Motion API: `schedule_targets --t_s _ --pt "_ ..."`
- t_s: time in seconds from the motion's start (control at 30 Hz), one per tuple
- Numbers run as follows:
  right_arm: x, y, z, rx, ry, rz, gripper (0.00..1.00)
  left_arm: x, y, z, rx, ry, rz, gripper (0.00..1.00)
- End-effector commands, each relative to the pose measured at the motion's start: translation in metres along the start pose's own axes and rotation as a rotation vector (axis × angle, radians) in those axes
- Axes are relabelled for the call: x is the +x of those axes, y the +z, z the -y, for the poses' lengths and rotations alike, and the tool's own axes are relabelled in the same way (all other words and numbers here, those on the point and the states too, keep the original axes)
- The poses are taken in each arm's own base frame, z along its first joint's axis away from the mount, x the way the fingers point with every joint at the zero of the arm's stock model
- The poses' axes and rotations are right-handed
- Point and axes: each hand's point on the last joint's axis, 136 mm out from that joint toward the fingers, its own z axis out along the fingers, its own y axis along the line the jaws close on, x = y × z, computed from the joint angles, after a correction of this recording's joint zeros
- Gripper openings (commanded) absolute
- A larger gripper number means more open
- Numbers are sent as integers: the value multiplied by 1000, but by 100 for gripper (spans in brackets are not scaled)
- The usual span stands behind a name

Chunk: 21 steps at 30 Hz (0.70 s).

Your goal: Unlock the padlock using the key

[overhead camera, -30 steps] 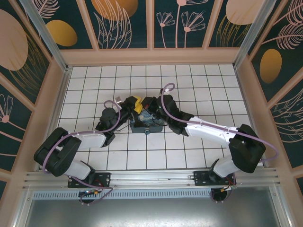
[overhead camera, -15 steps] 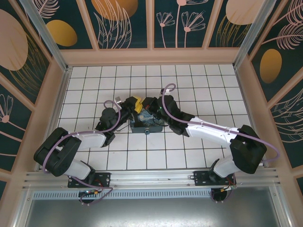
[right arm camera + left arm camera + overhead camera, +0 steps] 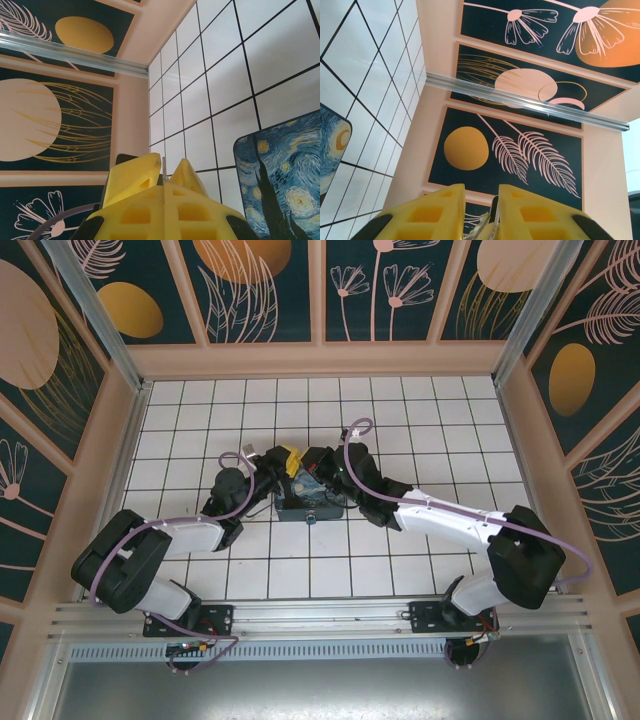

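My left gripper (image 3: 287, 460) and right gripper (image 3: 313, 468) meet tip to tip above the middle of the tiled floor. In the left wrist view, the yellow fingers (image 3: 435, 207) of the left gripper (image 3: 481, 189) stand a little apart. A small dark thing with thin metal parts, the padlock (image 3: 493, 210), sits low between them, off the floor. In the right wrist view, the right gripper (image 3: 163, 169) is shut. A thin silvery sliver, the key (image 3: 163, 171), sticks out between its pads.
A blue-and-yellow painted rectangular box (image 3: 310, 504) lies on the tiles just below both grippers, and shows again as the painted box (image 3: 330, 145) and painted box (image 3: 280, 185). Peach walls with dark flower panels (image 3: 320, 300) close in the floor on three sides.
The left fingers have come closer together around the padlock. Both arms stay almost where they were over the painted box.
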Motion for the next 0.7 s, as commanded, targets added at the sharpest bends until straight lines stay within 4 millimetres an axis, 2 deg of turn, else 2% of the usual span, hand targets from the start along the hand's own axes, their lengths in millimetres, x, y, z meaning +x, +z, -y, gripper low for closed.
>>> schedule_targets --t_s 0.0,0.13,0.23,0.4,0.53,0.67 --pt "-6 -7 -11 -43 16 29 0 4 1 7 33 16 -9 23" --pt "-6 -7 -13 -46 16 30 0 3 1 7 32 16 -8 21" --pt "-6 -7 -15 -52 14 29 0 3 0 7 30 17 -8 24" --pt "-6 -6 -23 -68 3 22 0 3 1 6 26 16 -9 45" --pt "-4 -3 -31 -84 -4 10 0 4 2 6 26 12 -12 67" --pt "4 3 -45 -114 -17 -15 0 5 3 10 35 11 -18 79"
